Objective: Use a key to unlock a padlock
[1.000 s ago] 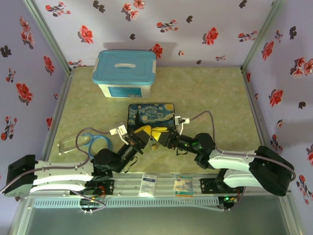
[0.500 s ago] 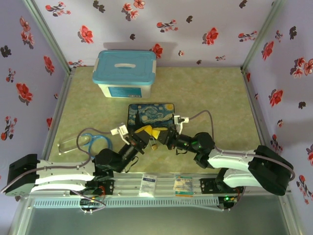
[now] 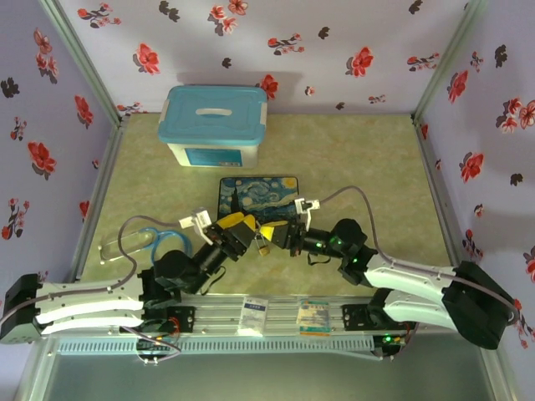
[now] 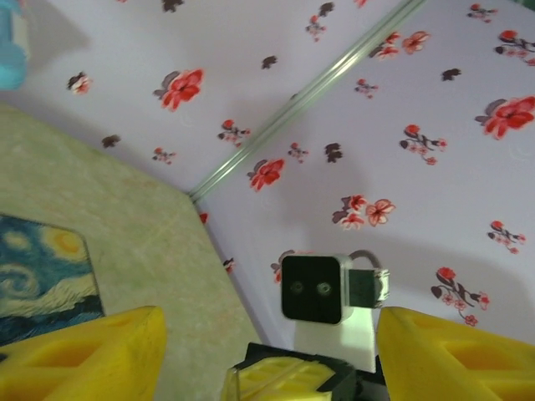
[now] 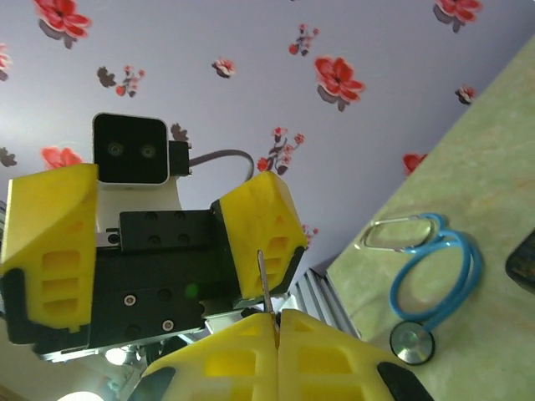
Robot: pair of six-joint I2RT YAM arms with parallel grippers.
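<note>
My right gripper (image 5: 276, 338) is shut on the key (image 5: 263, 280), a thin dark-grey strip sticking up from between its yellow fingers. The key points at my left gripper (image 5: 155, 242), which faces it with its jaws wide open and nothing between them. In the top view the two grippers meet nose to nose, left gripper (image 3: 237, 230) and right gripper (image 3: 272, 231), at the near edge of the painted box. A tiny brass-coloured thing, seemingly the padlock (image 3: 262, 244), sits just under the right fingertips; how it is held is too small to tell.
The Starry Night box (image 3: 257, 194) lies flat right behind the grippers. A blue-lidded bin (image 3: 216, 124) stands at the back left. A stethoscope (image 3: 138, 236) with blue tubing lies at the near left, its silver head (image 5: 412, 343) on the mat.
The left arm has drawn back to the left, its gripper shifting slightly left. The right gripper has hardly moved, and is now shut on the key close to the left one.
</note>
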